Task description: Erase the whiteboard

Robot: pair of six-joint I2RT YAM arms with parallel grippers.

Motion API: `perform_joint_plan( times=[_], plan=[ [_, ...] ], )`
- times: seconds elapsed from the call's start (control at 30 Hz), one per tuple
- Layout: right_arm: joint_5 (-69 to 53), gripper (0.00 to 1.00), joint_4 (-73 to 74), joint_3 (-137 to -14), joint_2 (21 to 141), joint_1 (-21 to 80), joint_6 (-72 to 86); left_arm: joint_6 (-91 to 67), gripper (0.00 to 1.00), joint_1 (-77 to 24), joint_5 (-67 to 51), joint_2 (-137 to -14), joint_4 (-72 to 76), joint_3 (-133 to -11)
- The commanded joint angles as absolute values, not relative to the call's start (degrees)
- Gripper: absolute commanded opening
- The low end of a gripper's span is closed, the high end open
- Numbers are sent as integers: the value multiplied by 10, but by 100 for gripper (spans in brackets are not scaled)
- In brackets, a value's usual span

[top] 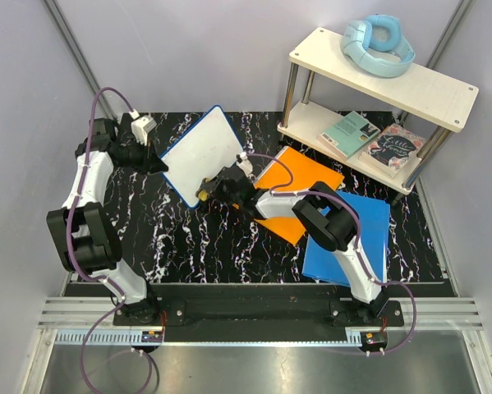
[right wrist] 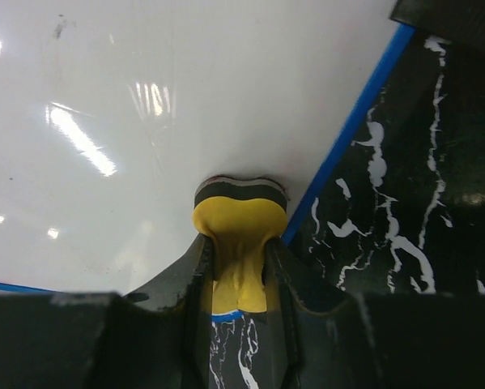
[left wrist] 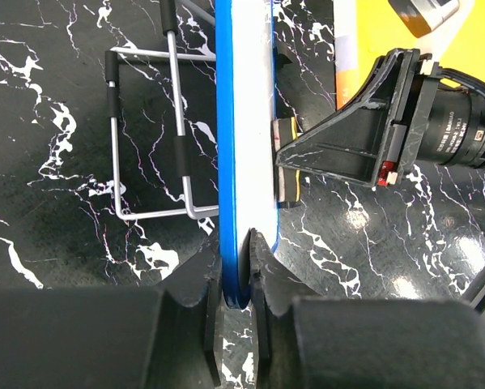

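Note:
The whiteboard (top: pixel 203 153), white with a thin blue frame, stands tilted at the back left of the table, and its face looks blank. My left gripper (top: pixel 157 164) is shut on its left edge; in the left wrist view the blue frame (left wrist: pixel 228 162) runs between my jaws (left wrist: pixel 236 279). My right gripper (top: pixel 211 194) is shut on a yellow eraser (right wrist: pixel 238 231) with a dark pad. It presses the pad against the board's white face (right wrist: pixel 161 113) near its lower right edge. The eraser (left wrist: pixel 286 160) also shows from the left wrist.
An orange folder (top: pixel 299 190) and a blue folder (top: pixel 352 238) lie to the right. A two-level white shelf (top: pixel 377 90) at the back right holds blue headphones (top: pixel 377 45) and two books. A wire stand (left wrist: pixel 149 138) lies behind the board.

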State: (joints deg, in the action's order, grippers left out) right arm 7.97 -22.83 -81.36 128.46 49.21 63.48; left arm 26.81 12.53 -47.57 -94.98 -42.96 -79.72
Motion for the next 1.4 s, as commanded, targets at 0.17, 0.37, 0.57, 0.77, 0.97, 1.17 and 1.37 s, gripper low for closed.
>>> perform_joint_plan(
  times=[0.17, 0.37, 0.57, 0.77, 0.97, 1.17, 1.37],
  plan=[
    [85, 0, -204, -780, 1227, 442, 634, 334, 0, 118, -397, -966, -452, -788],
    [86, 0, -204, -783, 1207, 434, 592, 332, 0, 118, -397, -965, -452, -787],
    [66, 0, -231, -781, 1215, 440, 584, 325, 0, 118, -403, -970, -452, -790],
    [105, 0, -226, -824, 1238, 470, 533, 328, 0, 118, -401, -971, -453, -791],
    [131, 0, -227, -873, 1273, 502, 462, 328, 0, 118, -402, -973, -453, -791],
    [201, 0, -155, -925, 1295, 512, 392, 328, 0, 118, -402, -974, -452, -793],
    [262, 0, -125, -938, 1307, 519, 330, 328, 0, 118, -401, -976, -453, -795]
  ],
)
